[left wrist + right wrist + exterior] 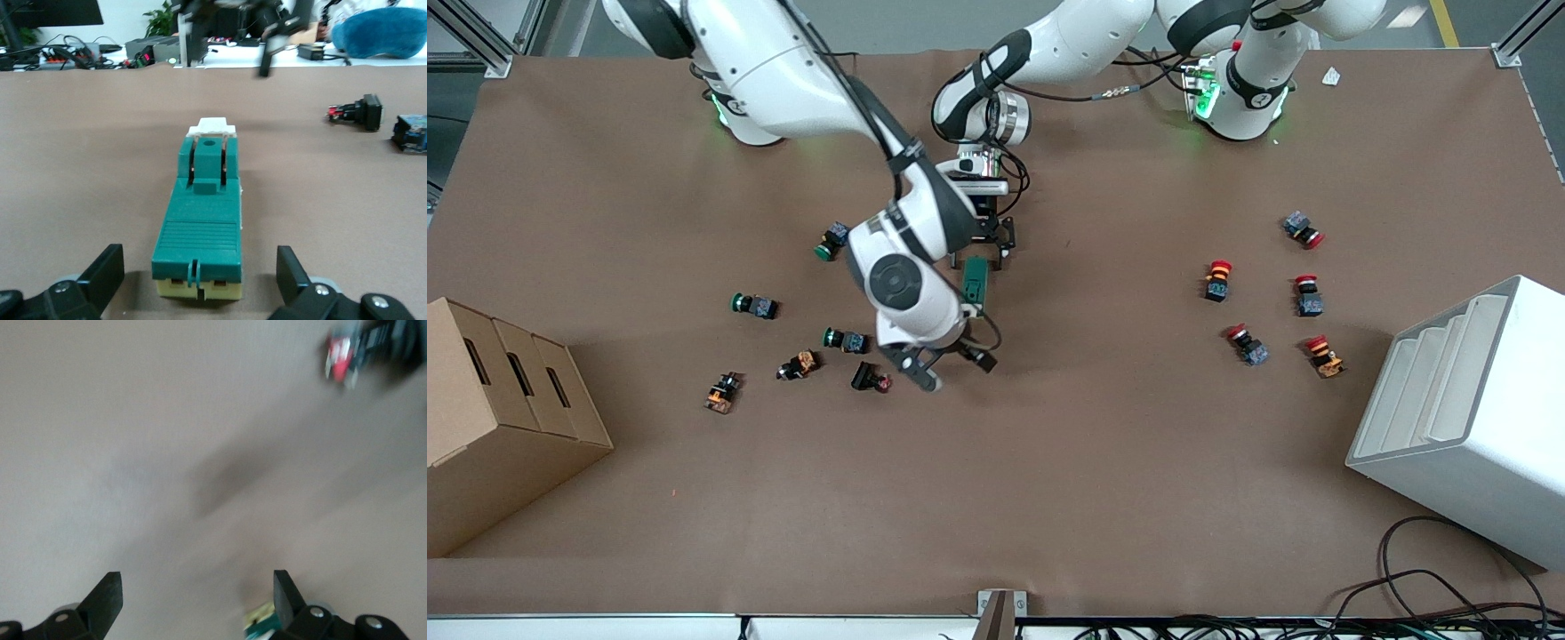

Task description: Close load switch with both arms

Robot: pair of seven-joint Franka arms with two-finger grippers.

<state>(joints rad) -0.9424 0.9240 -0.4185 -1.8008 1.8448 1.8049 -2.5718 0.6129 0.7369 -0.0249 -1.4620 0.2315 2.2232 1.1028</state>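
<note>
- The small dark green rectangular load switch (975,283) with a cream base lies flat on the brown worktop (1049,462), near the middle and toward the robots' bases; in the front view it sits at 3 o'clock from the right arm's round wrist.
- In the left wrist view the load switch (200,233) lies lengthwise between the 2 black fingers (103,270), its white lever piece (212,125) at the end away from the camera, its cream end closest.
- The left gripper (989,238) is low at the switch's end that lies toward the bases, fingers apart on either side of that end and not visibly touching it.
- The right gripper (951,366) hangs over the worktop just at the switch's end that lies toward the front camera, at 6 o'clock from the switch, with its fingers spread and nothing between them.
- In the right wrist view a corner of the green and cream switch (260,623) shows just beside 1 finger (283,590).
- A black push-button with a red cap (870,380) lies on the worktop close to the right gripper, at its 9 o'clock in the front view.
- 5 more push-buttons with red mushroom caps (1217,280) are scattered toward the left arm's end, near a white stepped bin (1467,418).
- A folded brown cardboard box (489,418) rests at the right arm's end.
</note>
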